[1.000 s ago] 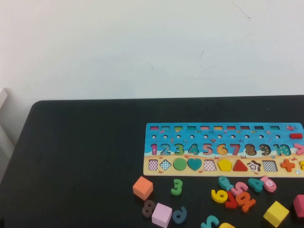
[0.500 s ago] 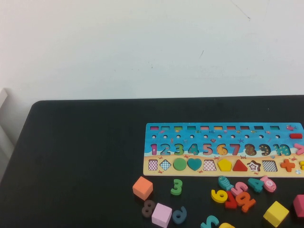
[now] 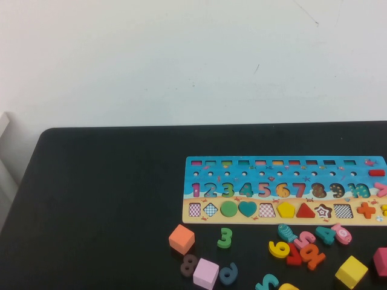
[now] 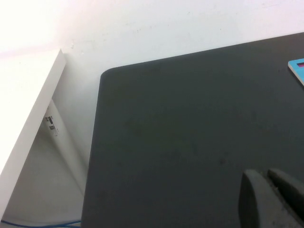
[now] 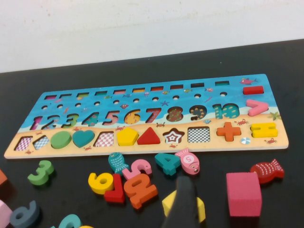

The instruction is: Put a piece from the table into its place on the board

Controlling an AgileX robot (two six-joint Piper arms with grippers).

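The board lies on the black table at centre right, blue on top with a sandy strip along its near edge. The piece, a flat yellow pentagon, sits flush in its slot between a checkered slot and the red triangle, also seen as the pentagon on the board. My right gripper hovers shut and empty over a yellow cube in front of the board. My left gripper is shut and empty above bare table far to the left, with only a board corner showing there.
Loose pieces lie in front of the board: an orange cube, a pink cube, a green 3, a yellow 6, fish shapes and more numbers. A red cube is beside the right gripper. The table's left edge is near.
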